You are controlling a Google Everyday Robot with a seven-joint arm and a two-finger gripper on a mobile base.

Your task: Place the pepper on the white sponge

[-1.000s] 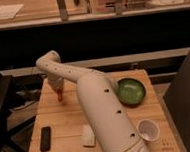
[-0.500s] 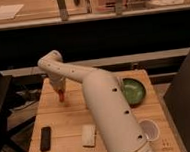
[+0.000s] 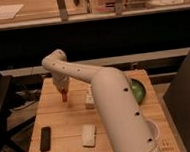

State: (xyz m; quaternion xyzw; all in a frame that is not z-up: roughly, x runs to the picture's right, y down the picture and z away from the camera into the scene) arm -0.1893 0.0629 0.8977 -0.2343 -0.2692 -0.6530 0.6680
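Gripper (image 3: 64, 92) over worktop (image 3: 62, 124) far-left | my fingers (image 3: 63, 90) pinch the pepper (image 3: 65, 97) by its top, tip hanging below | light, slick, soft-skinned: I judge a gentle grip suffices | white sponge (image 3: 88, 135) nearer me, right of fingers

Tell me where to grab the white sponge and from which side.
Come straight down and close the jaws across the sponge at its middle, over its two long edges. It lies flat on the table and is narrower left to right, so that span fits best. The gripper is at the table's far left, holding the pepper upright.
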